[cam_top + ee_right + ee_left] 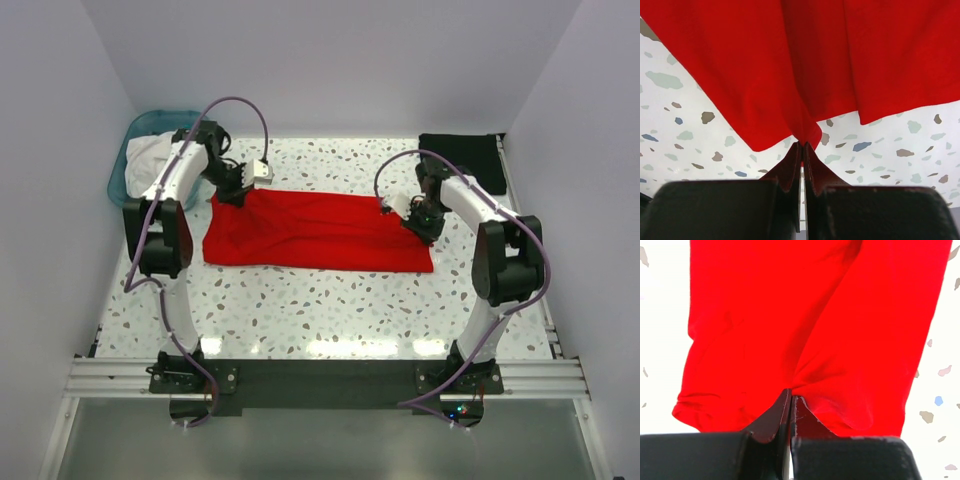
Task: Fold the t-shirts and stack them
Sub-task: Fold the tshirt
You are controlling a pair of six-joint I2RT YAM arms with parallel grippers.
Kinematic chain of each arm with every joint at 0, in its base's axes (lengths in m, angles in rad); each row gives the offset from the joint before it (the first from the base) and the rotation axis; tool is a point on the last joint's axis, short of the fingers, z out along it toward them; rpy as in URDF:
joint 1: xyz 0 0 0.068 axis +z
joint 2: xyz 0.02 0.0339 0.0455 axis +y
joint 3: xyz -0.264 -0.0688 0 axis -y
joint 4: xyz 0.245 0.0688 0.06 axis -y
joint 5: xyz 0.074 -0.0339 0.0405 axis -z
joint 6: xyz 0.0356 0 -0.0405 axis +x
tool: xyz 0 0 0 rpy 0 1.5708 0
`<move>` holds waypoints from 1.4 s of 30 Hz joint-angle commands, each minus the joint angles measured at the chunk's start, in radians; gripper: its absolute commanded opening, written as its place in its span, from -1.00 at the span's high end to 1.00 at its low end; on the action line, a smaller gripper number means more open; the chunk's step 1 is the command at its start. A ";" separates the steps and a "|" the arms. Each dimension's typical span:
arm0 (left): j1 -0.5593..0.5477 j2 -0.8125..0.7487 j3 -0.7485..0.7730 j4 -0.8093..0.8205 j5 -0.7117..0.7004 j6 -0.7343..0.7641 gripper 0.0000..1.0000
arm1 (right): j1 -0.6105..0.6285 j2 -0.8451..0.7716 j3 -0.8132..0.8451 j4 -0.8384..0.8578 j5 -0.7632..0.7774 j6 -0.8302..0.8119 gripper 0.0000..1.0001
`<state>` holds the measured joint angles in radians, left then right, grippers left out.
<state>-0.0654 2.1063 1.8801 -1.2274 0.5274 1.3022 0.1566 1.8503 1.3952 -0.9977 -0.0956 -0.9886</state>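
The red t-shirt (315,232) lies spread as a wide band across the middle of the speckled table. My left gripper (232,194) is shut on its far left corner, pinching the red cloth (805,340) between the fingertips. My right gripper (422,226) is shut on the shirt's right edge, with a fold of red cloth (805,75) held above the table. The black t-shirt (462,160) lies folded flat at the far right corner, away from both grippers.
A teal basin (140,160) with white cloth in it stands at the far left, behind the left arm. White walls close in the table on the left, right and back. The arm bases and a metal rail (320,375) sit at the near edge.
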 commanded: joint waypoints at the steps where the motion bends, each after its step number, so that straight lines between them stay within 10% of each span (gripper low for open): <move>1: 0.003 0.015 0.060 0.011 0.008 0.005 1.00 | -0.003 -0.002 0.022 0.016 0.008 -0.002 1.00; 20: 0.025 0.060 0.063 0.100 -0.020 -0.107 0.98 | -0.003 0.056 0.071 0.076 0.057 0.059 0.82; 26: 0.099 0.029 0.067 0.141 -0.015 -0.260 0.26 | -0.012 0.029 0.070 0.070 0.109 0.094 0.10; 42: 0.253 -0.213 -0.404 0.130 0.091 -0.432 -0.06 | -0.015 -0.066 -0.010 -0.095 -0.150 0.392 0.25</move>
<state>0.1837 1.9232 1.5284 -1.1240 0.5701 0.9184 0.1387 1.8034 1.4281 -1.0725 -0.1696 -0.6849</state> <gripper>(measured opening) 0.521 0.375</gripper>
